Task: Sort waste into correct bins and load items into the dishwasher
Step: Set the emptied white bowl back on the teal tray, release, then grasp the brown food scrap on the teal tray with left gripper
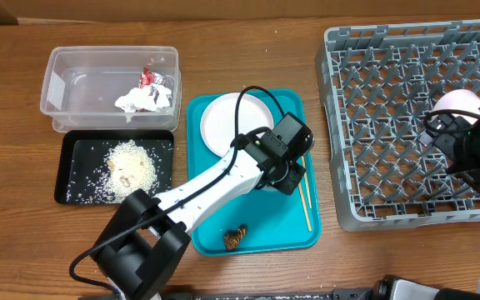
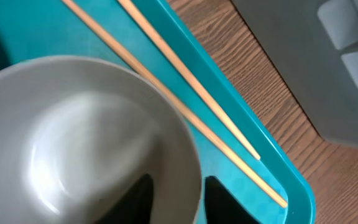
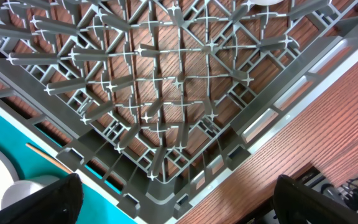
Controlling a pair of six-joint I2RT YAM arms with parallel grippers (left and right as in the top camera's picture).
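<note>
While the left end effector (image 2: 179,186) hangs over the right half of the teal tray (image 1: 273,233), its two dark fingers (image 2: 126,202) sit either side of the rim of a small white bowl (image 2: 73,137), one inside the bowl and one outside. They're only a bit apart, and honestly I can't tell from the wrist view whether they're pinching the rim or just straddling it. The bowl is on the tray, just left of the pair of chopsticks (image 2: 185,111), which lie side by side along the tray's right edge. At the far end of the same tray there's a flat white plate (image 1: 223,125), and a small brown food lump (image 1: 236,239) sits by the near edge.

The right end effector (image 3: 178,183) is spread wide with nothing between its fingers. It hovers above the right side of the grey dish rack (image 1: 390,125), which is on the right of the desk (image 1: 23,250). A pale pink bowl (image 1: 457,104) is in the rack, just beyond that arm.

Over on the left, the clear tub (image 1: 65,83) holds the crumpled napkin (image 1: 144,100) and the red foil wrapper (image 1: 148,77). Right in front of it, the black tray (image 1: 73,179) has the rice (image 1: 132,162) scattered in it.
</note>
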